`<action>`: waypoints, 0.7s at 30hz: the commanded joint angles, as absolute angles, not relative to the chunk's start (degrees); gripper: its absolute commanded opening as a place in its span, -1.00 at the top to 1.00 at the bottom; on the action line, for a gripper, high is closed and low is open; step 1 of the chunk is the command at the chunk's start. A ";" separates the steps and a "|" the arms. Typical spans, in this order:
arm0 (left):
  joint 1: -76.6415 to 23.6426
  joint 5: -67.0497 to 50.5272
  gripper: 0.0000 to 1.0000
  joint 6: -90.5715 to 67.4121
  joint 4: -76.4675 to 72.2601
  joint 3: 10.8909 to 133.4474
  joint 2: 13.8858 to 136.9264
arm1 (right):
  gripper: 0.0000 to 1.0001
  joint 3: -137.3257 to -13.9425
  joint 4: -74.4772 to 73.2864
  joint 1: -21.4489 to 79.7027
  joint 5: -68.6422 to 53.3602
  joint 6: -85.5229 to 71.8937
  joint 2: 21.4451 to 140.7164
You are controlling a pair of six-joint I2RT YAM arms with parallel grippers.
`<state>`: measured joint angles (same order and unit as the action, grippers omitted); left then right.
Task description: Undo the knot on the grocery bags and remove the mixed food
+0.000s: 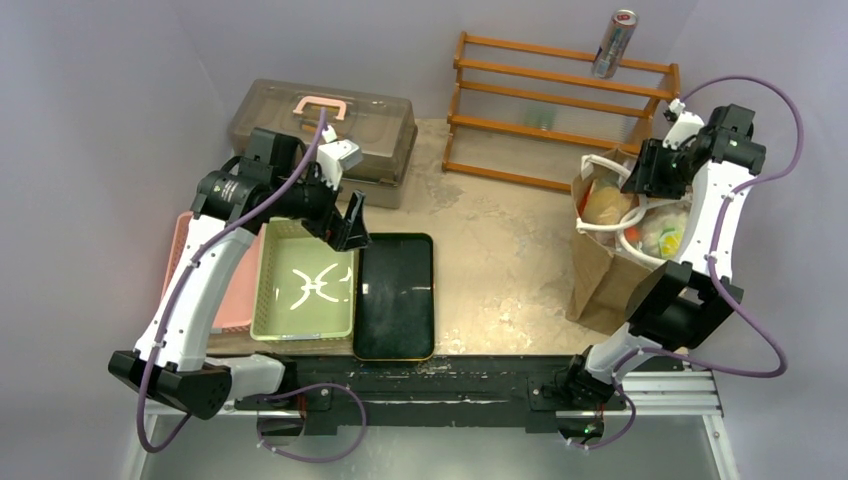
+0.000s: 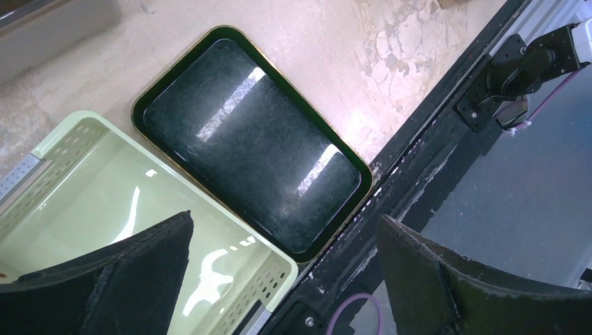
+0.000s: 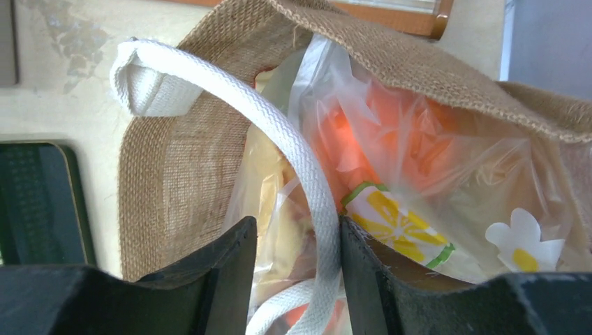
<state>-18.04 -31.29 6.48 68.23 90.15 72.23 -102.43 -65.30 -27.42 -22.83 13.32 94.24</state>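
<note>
The brown paper bag [image 1: 598, 282] stands at the right of the table, its mouth open, two white loop handles [image 3: 230, 91] on it. Inside sits the crinkly transparent plastic bag [image 3: 419, 139] with food: something orange [image 3: 363, 132], a yellow-printed packet [image 3: 391, 223] and a pale tan piece [image 1: 605, 205]. My right gripper [image 3: 297, 223] is at the bag's mouth [image 1: 640, 180], jaws partly open, one white handle strap running between them against the right finger, not clamped. My left gripper [image 2: 285, 218] is wide open and empty, above the baskets [image 1: 352, 225].
A black tray [image 2: 251, 139] and a green basket [image 2: 105, 188] lie under the left gripper, a pink basket [image 1: 235, 300] beside them. A grey-brown lidded case [image 1: 320, 125] stands at the back left. A wooden rack [image 1: 560, 100] with a silver can [image 1: 613, 45] stands at the back.
</note>
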 commanded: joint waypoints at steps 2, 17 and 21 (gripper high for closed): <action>-18.19 -32.21 -1.00 5.10 66.73 92.39 72.83 | 0.31 -104.93 -69.84 -28.49 -29.92 13.16 93.36; -18.19 -32.82 -1.00 6.12 66.11 90.61 70.94 | 0.64 -124.26 -80.41 -27.15 -48.34 10.38 93.06; -18.19 -33.09 -1.00 6.49 66.10 89.94 70.95 | 0.36 -122.30 -78.96 -19.48 -51.32 11.07 93.82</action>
